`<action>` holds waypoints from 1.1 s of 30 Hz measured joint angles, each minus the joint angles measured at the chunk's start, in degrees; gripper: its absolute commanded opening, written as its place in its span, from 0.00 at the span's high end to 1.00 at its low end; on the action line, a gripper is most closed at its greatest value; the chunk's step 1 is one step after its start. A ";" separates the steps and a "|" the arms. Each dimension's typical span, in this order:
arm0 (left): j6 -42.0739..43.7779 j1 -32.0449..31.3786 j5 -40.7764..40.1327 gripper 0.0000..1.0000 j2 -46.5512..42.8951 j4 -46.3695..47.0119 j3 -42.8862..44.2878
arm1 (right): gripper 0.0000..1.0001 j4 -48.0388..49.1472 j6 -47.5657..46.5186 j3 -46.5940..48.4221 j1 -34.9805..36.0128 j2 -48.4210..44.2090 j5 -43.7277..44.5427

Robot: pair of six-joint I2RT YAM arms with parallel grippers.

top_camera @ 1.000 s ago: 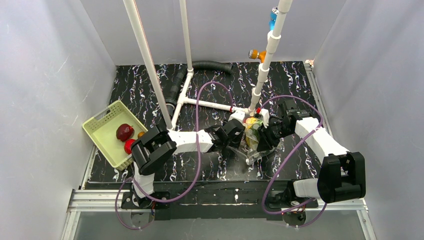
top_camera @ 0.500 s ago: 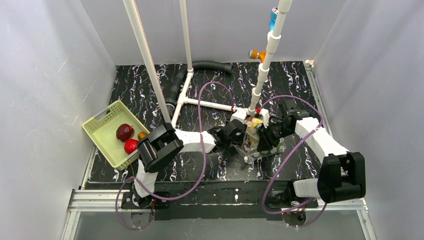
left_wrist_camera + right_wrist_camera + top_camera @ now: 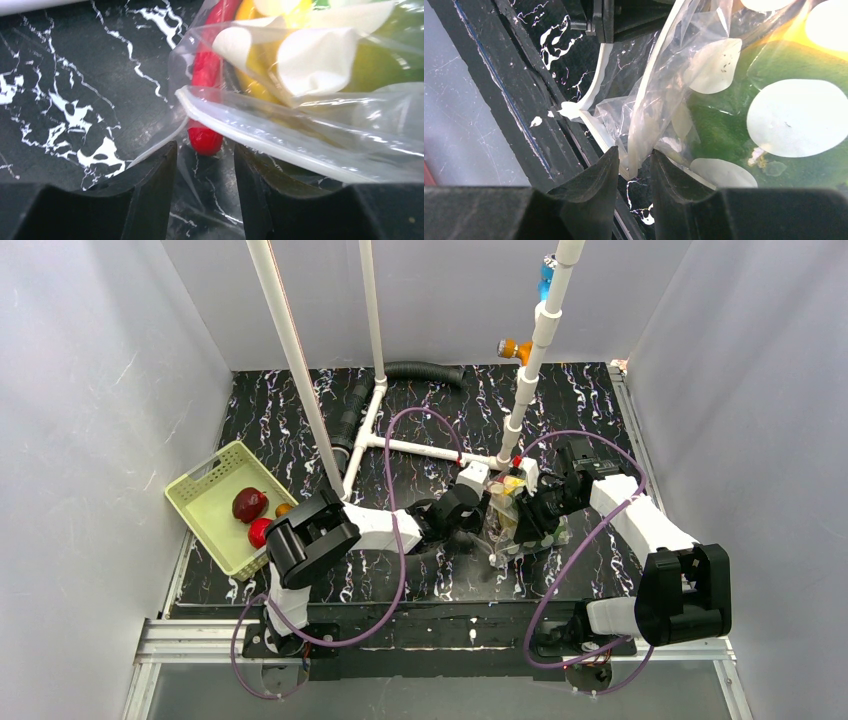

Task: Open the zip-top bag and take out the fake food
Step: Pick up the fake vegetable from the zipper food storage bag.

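Observation:
The zip-top bag [image 3: 512, 525], clear with pale round dots, lies mid-table between both grippers. My left gripper [image 3: 205, 155] is at its mouth with jaws apart. Loose bag film [image 3: 210, 200] lies between them, and the zip rim [image 3: 280, 135] crosses just ahead. Inside the bag are fake food pieces: a red chili [image 3: 207, 85], a yellow banana [image 3: 260, 60] and a green piece [image 3: 734, 125]. My right gripper [image 3: 635, 152] is part open around a folded edge of the bag [image 3: 649, 100]. In the top view the left gripper [image 3: 485, 518] faces the right gripper [image 3: 528, 522] across the bag.
A pale green basket [image 3: 205, 490] at the left edge holds a dark red fruit [image 3: 248, 504] and a red one [image 3: 260, 532]. White pipes [image 3: 410, 448] and a black hose [image 3: 420, 371] lie behind the bag. The table's near edge [image 3: 499, 85] is close to the right gripper.
The left arm's elbow swung right, then back left, and its gripper stayed at the bag's mouth. The bag settled a little lower. The right arm held still.

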 measured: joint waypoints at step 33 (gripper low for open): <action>4.55 -0.02 0.70 0.67 9.33 -3.23 11.10 | 0.64 -0.02 -0.04 0.00 0.39 0.00 0.00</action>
